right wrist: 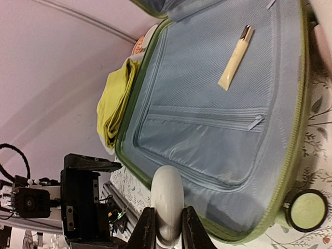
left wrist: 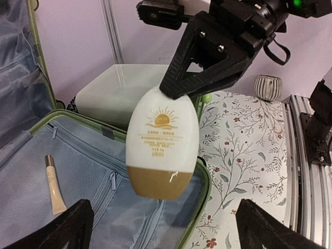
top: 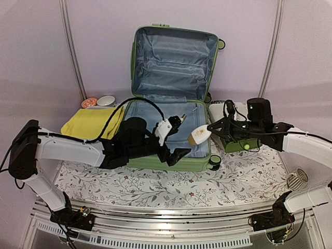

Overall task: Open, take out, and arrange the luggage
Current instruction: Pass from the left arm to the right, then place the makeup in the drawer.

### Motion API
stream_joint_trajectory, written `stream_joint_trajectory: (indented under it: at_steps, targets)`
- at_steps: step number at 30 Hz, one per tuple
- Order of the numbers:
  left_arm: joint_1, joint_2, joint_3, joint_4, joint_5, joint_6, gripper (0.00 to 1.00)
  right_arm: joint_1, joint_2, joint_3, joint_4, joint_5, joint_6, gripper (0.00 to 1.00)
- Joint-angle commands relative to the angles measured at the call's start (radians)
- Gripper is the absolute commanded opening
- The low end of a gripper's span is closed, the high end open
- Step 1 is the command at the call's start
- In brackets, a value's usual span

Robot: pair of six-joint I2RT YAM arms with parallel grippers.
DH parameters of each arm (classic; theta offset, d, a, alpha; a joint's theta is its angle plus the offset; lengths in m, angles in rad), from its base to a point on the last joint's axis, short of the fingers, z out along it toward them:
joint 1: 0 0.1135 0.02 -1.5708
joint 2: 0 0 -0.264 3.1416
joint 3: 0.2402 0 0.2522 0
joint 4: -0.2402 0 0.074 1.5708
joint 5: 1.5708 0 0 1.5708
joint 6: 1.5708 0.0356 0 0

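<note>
Light-green luggage (top: 174,62) open at centre of the overhead view, lid upright against the back wall, lower half flat on the floral surface (top: 155,187). Right gripper (top: 210,128) just right of centre, jaws clamped on the white end of a white bottle (top: 199,136) with tan base, above the luggage's right rim. Left gripper (top: 179,137) facing it, jaws spread wide, empty. Cream tube (left wrist: 53,184) on the lining.

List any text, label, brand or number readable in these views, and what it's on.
Nothing legible.
On the white-and-gold bottle: a gold sun emblem above lines of small print, too blurred to read.
On the tube in the luggage: no readable marking.
</note>
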Motion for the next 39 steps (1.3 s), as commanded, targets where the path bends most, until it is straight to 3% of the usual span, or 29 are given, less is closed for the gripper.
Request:
stream_joint_trajectory:
  at_steps: [1, 10, 19, 32, 37, 39]
  targets:
    - [-0.014, -0.057, -0.021, 0.019, -0.030, 0.007, 0.98, -0.057, -0.082, -0.009, -0.106, 0.155, -0.034, 0.07]
    - [-0.014, -0.062, -0.023, 0.007, -0.042, 0.009, 0.98, -0.194, -0.187, 0.017, -0.332, 0.392, -0.144, 0.08]
    - [-0.014, -0.051, -0.017, 0.008, -0.043, 0.010, 0.98, -0.216, -0.228, 0.032, -0.429, 0.547, -0.230, 0.08]
    - [-0.013, -0.038, 0.010, -0.033, -0.083, 0.000, 0.98, -0.217, -0.096, 0.045, -0.354, 0.514, -0.265, 0.09]
    - [-0.009, -0.029, 0.044, -0.102, -0.177, -0.010, 0.98, -0.226, -0.062, 0.044, -0.329, 0.489, -0.281, 0.18]
    - [-0.002, -0.030, 0.053, -0.121, -0.192, -0.020, 0.98, -0.242, -0.056, 0.037, -0.327, 0.481, -0.284, 0.28]
